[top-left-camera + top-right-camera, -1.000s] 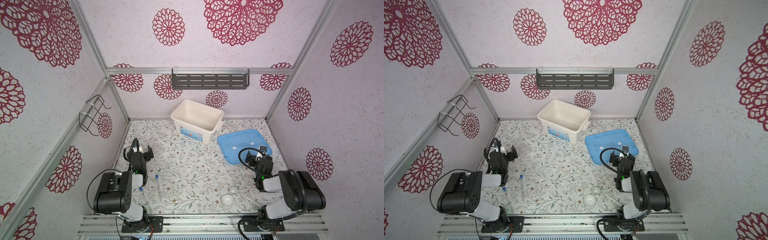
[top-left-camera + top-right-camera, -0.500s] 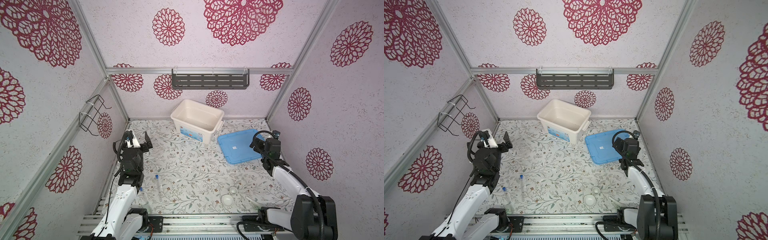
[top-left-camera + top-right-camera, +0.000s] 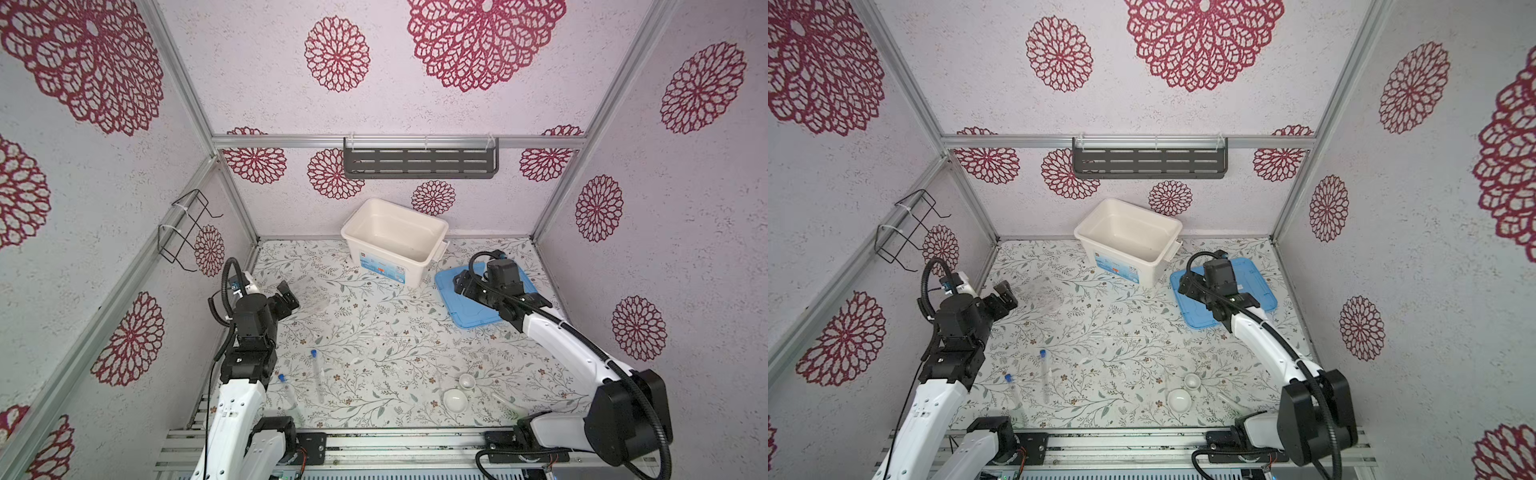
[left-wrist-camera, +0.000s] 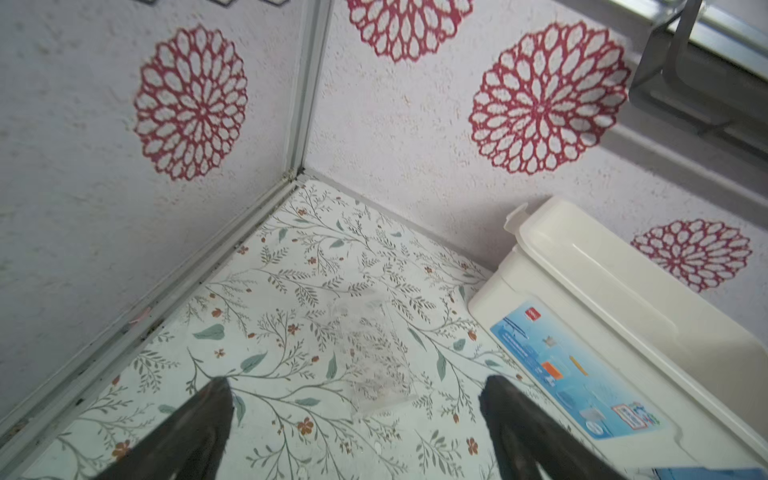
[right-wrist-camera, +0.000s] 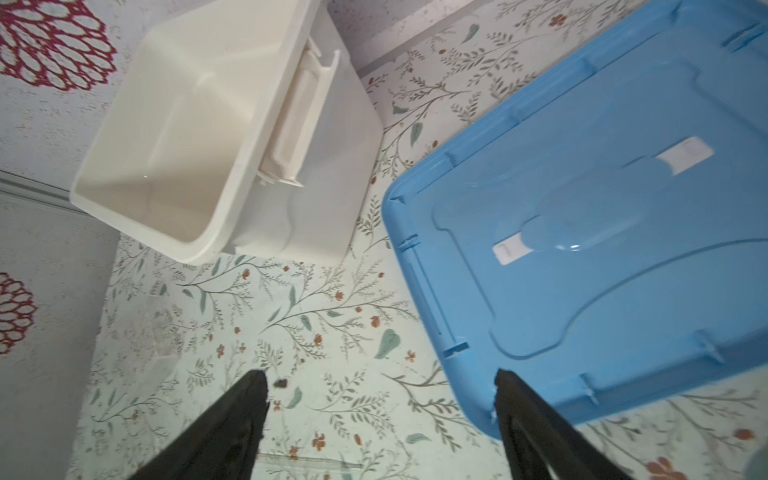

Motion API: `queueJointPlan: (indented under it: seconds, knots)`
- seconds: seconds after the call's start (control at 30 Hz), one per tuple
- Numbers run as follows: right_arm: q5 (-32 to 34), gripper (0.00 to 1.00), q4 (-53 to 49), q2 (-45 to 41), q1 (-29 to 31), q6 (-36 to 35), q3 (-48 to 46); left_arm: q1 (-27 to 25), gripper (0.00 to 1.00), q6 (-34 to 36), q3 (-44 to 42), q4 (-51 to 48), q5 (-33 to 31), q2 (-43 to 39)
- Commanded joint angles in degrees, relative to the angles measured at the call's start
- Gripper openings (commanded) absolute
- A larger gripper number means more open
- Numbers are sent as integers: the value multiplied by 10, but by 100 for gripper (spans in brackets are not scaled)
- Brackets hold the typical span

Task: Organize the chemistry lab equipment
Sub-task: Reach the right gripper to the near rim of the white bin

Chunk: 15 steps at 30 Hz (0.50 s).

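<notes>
Okay, two clear blue-capped tubes [image 3: 318, 376], two round white dishes [image 3: 455, 401], well apart from bin [image 3: 374, 259]; my left tool [image 4: 355, 382], right tool [image 5: 380, 374] gape empty.

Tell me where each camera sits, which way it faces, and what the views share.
Top views: high at the front above the arm bases, looking down and back over the table; both arms show, with left gripper and right gripper.
Left wrist: on the left arm, facing the back-left corner and the clear tube rack; its open fingertips show.
Right wrist: on the right arm, looking down at the blue lid; its open fingertips show.
Shared: both wrist views and both top views catch the white bin.
</notes>
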Motion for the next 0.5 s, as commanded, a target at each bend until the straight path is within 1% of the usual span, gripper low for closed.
queueJointPlan:
  seconds: [0.0, 0.07, 0.13, 0.2, 0.23, 0.3, 0.37, 0.4, 0.47]
  knots:
    - [34, 87, -49, 45, 43, 100, 89, -7, 97, 24, 28, -26, 90, 31]
    - [53, 80, -70, 80, 62, 130, 140, -15, 97, 48, 40, -30, 124, 62]
    - [73, 77, -91, 114, 72, 158, 183, -22, 97, 61, 58, -51, 136, 90]
    - [82, 76, -109, 149, 76, 180, 229, -24, 97, 56, 68, -66, 124, 109]
    - [75, 77, -115, 170, 76, 189, 252, -25, 98, 48, 70, -70, 111, 116]
    - [57, 78, -133, 207, 76, 202, 301, -24, 97, 52, 70, -68, 105, 125]
    - [57, 75, -165, 242, 76, 227, 345, -24, 97, 51, 78, -78, 98, 128]
    - [64, 71, -187, 259, 76, 236, 369, -24, 97, 51, 81, -85, 94, 128]
    - [79, 71, -218, 285, 77, 238, 403, -24, 97, 57, 76, -88, 86, 123]
